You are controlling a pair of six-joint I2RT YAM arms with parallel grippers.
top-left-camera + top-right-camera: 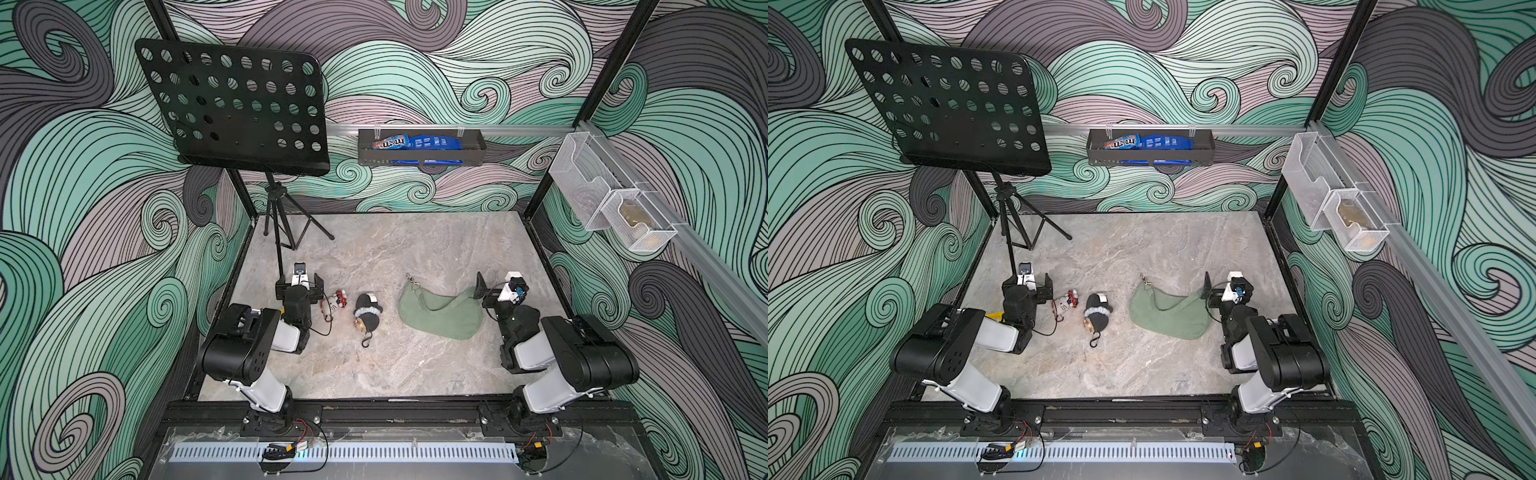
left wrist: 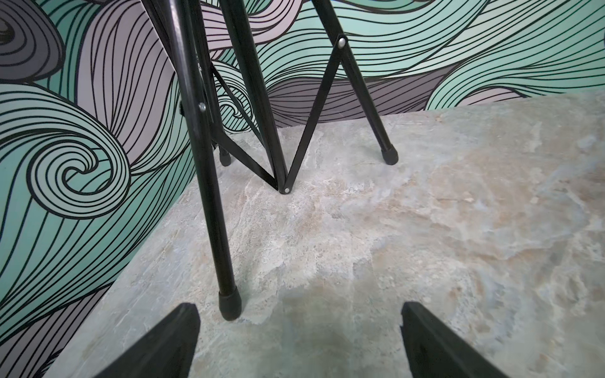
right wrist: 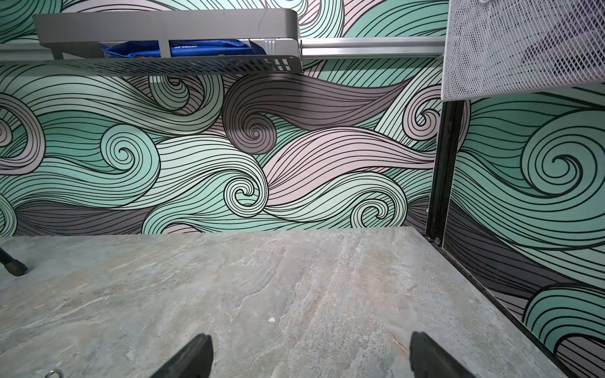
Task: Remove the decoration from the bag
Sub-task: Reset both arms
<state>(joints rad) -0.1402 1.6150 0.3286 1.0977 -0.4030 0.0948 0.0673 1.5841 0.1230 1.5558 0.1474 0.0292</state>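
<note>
Spreading across the cell floor, the grey marbled table (image 1: 415, 249) carries everything in reach of the two arms. At its far left corner stands a black music stand (image 1: 232, 108), its perforated desk tilted high above its tripod legs; one rubber-tipped leg comes down close in front of the left gripper (image 1: 299, 286), as the left wrist view shows. That claw's fingers are spread wide apart with only bare table between them (image 2: 299, 314). The right gripper (image 1: 502, 286) hovers above the table at the right side, its fingers likewise wide apart and holding nothing (image 3: 311, 340).

The bag (image 1: 440, 318) lies flat on the table right of centre, in both top views (image 1: 1167, 320). It is a sage-green crescent with its strap draped across the body and its right tip just beside the right gripper. A small metal clasp (image 1: 412, 282) sticks out from its far left end.

On the right wall hang two white mesh baskets (image 1: 582, 178), and on the far wall a dark shelf basket (image 1: 419, 161) holds blue candy packs (image 1: 436, 142).

Left of the bag and apart from it lies a dark plush decoration (image 1: 366, 316) with a grey ruffled band and a black clip at its near end. Between it and the left gripper rests a small red and white charm (image 1: 337, 301)
</note>
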